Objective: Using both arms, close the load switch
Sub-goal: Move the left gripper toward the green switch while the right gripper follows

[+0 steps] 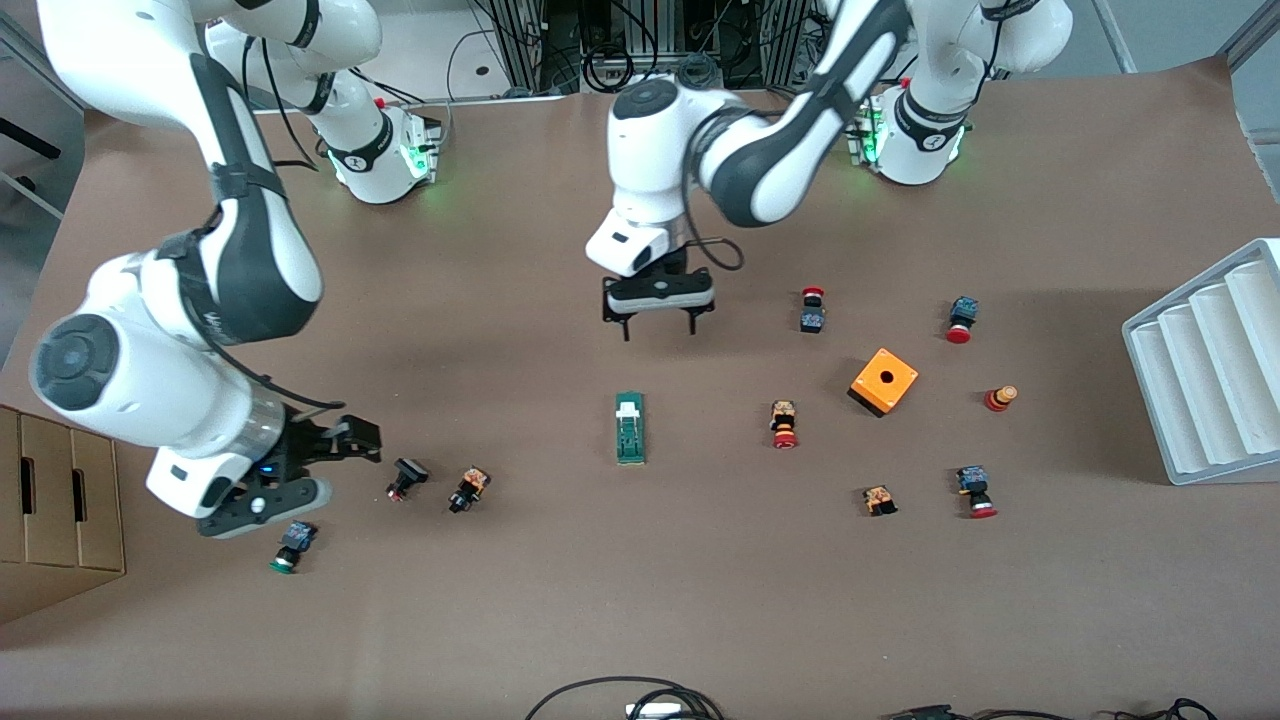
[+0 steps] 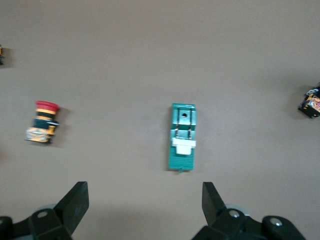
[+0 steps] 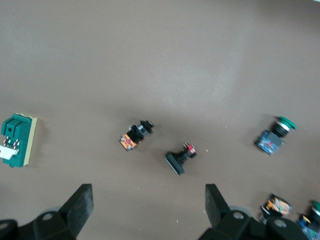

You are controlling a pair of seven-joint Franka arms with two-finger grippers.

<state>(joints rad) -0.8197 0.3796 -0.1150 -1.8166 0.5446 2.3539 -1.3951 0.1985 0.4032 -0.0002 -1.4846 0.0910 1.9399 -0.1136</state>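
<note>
The task looks barely begun: the load switch [image 1: 630, 428] lies flat near the middle of the table [image 1: 640, 600], untouched, its white sliding piece [image 2: 183, 145] partway along the green body, and neither arm is on it. The left gripper [image 1: 658, 326] hangs in the air with its fingers spread wide and empty, over the bare table just beside the switch on the side toward the robots' bases. The right gripper [image 1: 300, 470] is also open and holds nothing, high over a cluster of small push buttons toward the right arm's end of the table, well apart from the switch. Both arms must yet reach the switch, steady it and slide the white piece home. The surface is plain brown paper strewn with buttons and an orange box [image 1: 884, 381]; a white ridged tray [image 1: 1210, 365] sits at the left arm's end, cardboard boxes [image 1: 55, 510] at the other, cables along the edges
</note>
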